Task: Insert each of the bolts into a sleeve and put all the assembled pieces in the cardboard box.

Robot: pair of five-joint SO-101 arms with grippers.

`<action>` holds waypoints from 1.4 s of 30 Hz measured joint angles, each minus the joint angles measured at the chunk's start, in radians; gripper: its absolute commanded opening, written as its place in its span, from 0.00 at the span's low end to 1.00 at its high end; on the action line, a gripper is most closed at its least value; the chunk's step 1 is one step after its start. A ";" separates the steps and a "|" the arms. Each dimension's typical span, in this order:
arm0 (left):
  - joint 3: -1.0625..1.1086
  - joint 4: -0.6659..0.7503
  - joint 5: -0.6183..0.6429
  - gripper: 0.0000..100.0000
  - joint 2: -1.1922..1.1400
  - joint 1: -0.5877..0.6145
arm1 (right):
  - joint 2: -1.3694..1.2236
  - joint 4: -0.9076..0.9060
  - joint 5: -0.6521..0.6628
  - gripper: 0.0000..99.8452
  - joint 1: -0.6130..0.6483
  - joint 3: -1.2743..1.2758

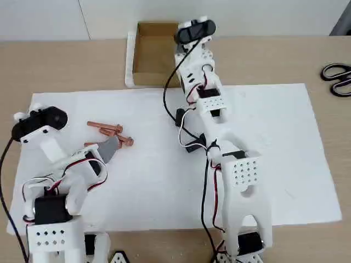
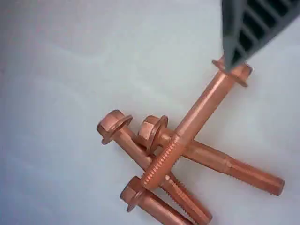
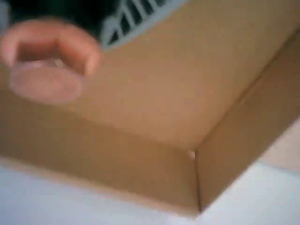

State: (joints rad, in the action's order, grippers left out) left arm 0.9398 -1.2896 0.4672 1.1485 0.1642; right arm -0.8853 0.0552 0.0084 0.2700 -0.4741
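Four copper bolts (image 2: 173, 150) lie in a loose heap on the white sheet (image 1: 164, 181) that covers most of the table (image 1: 66, 60), towards its left side; in the left wrist view three of them cross over one another, with a fourth lying just beside them. No sleeve is on any of these four. The left gripper (image 1: 111, 147) is down at the heap, and a grey part of it meets the flanged head of the uppermost bolt; whether it is open or closed I cannot tell, and I cannot see that it has hold of anything. The cardboard box (image 1: 143, 71) stands at the far edge of the sheet, open at the top; the right arm stretches across the sheet to it, with the right gripper (image 1: 189, 38) over the box's near right corner. In the right wrist view a blurred, copper-pink round piece (image 3: 47, 61) sits close up by the gripper, above the brown floor of the box (image 3: 140, 159); I cannot tell whether it is gripped, nor how far that gripper is open. A pair of scissors (image 1: 337, 78) lies on the bare table at the far right, well apart from everything else.
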 measured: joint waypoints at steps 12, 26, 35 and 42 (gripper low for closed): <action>0.000 0.006 0.000 0.32 0.000 0.000 | -0.034 0.012 0.002 0.21 0.000 -0.031; 0.000 0.006 0.000 0.32 0.000 0.000 | -0.032 -0.339 0.002 0.21 -0.029 -0.437; 0.003 0.006 0.000 0.32 0.000 0.000 | 0.110 -0.988 0.002 0.21 -0.028 -0.809; 0.003 0.006 0.000 0.32 0.000 0.000 | 0.158 -1.499 0.002 0.21 -0.002 -0.984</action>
State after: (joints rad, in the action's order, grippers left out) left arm 0.9429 -1.2835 0.4672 1.1485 0.1642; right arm -0.7273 -1.4438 0.0100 0.2685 -1.4576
